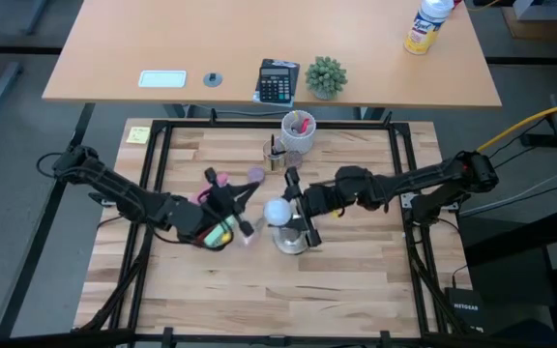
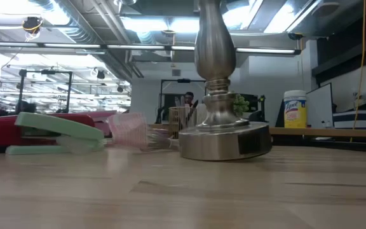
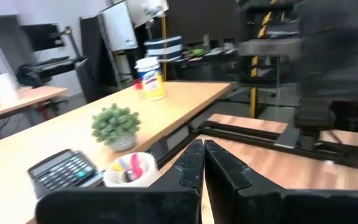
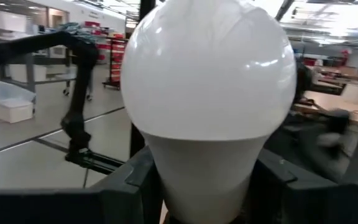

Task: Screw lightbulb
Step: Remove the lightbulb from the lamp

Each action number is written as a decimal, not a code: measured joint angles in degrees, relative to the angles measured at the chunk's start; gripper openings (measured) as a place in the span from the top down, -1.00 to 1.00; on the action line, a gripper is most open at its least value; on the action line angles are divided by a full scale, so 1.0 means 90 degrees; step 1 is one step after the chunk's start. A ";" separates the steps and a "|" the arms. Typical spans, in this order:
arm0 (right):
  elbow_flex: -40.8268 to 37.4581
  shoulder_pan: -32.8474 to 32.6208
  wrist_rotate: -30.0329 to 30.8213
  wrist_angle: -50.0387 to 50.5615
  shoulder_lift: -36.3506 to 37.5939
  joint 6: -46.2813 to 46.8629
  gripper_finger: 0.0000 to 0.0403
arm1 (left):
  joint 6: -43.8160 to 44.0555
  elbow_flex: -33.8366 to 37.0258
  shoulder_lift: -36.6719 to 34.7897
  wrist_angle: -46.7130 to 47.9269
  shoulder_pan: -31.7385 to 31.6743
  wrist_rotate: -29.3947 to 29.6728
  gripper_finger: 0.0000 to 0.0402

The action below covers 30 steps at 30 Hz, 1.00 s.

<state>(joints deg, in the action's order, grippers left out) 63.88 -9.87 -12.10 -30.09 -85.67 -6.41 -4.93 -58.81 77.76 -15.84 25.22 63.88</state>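
So the right gripper point(image 1: 296, 203) has its fingers point(image 4: 132, 180) clamped on either side of the lightbulb point(image 1: 278, 210), holding it right over the metal socket stand point(image 1: 291, 239) mid-worktop. Left gripper point(image 3: 202, 163) is pinched shut, empty, nearby.

The lightbulb point(image 1: 278, 210) (frosted white, globe up) stands upright atop the socket stand point(image 1: 291, 239).
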 joint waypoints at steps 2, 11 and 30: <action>0.0000 -0.0013 0.0022 -0.0001 0.0000 -0.0009 0.18 | 0.0000 0.0000 0.0001 0.0019 -0.0007 -0.0001 0.98; 0.0000 0.0005 0.0207 0.0005 0.0000 -0.0017 0.18 | 0.0016 0.0000 -0.0275 0.0026 0.0452 -0.0212 0.98; 0.0000 0.0010 0.0297 -0.0010 0.0000 -0.0171 0.18 | 0.0823 0.0000 0.0602 -0.1018 0.0546 -0.2759 0.97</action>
<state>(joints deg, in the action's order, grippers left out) 63.88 -9.78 -9.43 -30.17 -85.67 -7.94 2.48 -58.81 83.17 -25.00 30.13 39.05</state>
